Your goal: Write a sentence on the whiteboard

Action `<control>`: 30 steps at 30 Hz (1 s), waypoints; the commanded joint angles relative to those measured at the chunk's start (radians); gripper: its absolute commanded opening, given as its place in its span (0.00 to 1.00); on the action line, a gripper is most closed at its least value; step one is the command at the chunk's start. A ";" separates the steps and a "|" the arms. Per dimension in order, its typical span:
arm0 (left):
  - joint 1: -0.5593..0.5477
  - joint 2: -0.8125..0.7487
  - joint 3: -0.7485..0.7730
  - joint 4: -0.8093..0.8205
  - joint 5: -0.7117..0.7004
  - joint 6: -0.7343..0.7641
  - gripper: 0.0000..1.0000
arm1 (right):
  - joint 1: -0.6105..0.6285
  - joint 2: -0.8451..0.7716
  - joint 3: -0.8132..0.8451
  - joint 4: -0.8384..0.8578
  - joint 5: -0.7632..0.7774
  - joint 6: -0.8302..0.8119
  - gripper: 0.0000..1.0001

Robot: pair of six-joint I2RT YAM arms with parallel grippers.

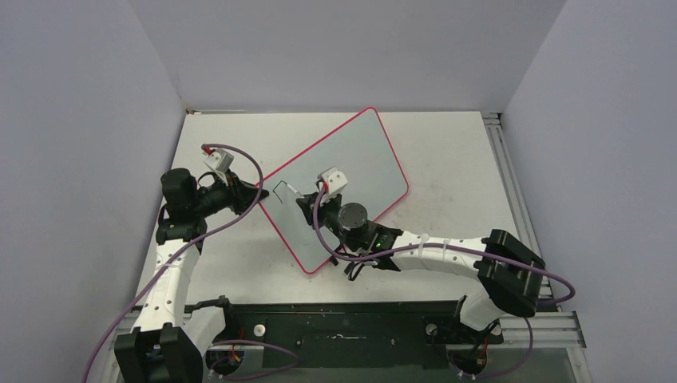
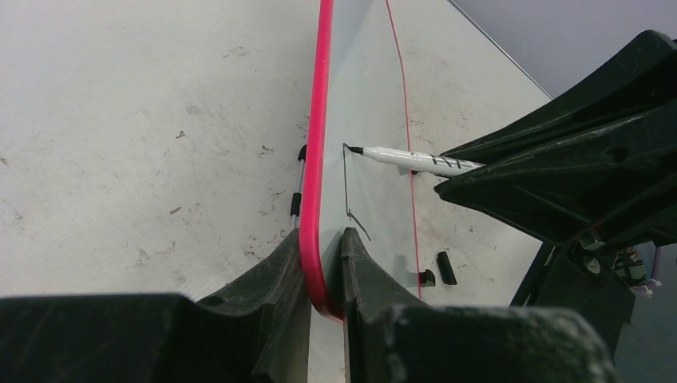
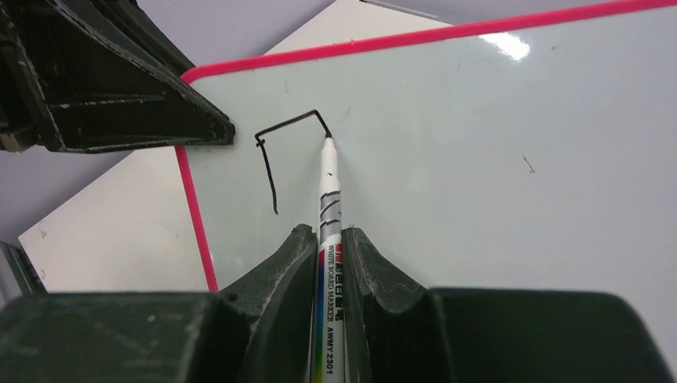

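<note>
Desk (image 1: 447, 231) is scuffed white. The whiteboard (image 1: 375, 155) sits skewed across its middle, its near part partly hidden under my R arm in the top view. The board is held tipped up, not flat. My left tool (image 2: 322, 239) is pinched tight on the board's red rim at the left edge. My right tool (image 3: 329, 235) is closed on a marker (image 3: 328, 199), back end cut off, tip touching the board. The sentence (image 3: 287, 124) is just one bent black line w/ no letter readable.
</note>
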 commanded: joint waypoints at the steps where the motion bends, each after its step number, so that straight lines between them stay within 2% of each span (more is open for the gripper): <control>1: -0.018 0.003 0.004 -0.050 -0.008 0.135 0.00 | -0.003 -0.042 -0.043 -0.020 0.021 0.022 0.05; 17: -0.016 0.003 0.006 -0.049 -0.012 0.136 0.00 | 0.061 -0.031 -0.081 -0.006 -0.006 0.036 0.05; 30: -0.016 0.003 0.004 -0.049 -0.022 0.137 0.00 | 0.104 -0.048 -0.090 -0.009 0.036 0.027 0.05</control>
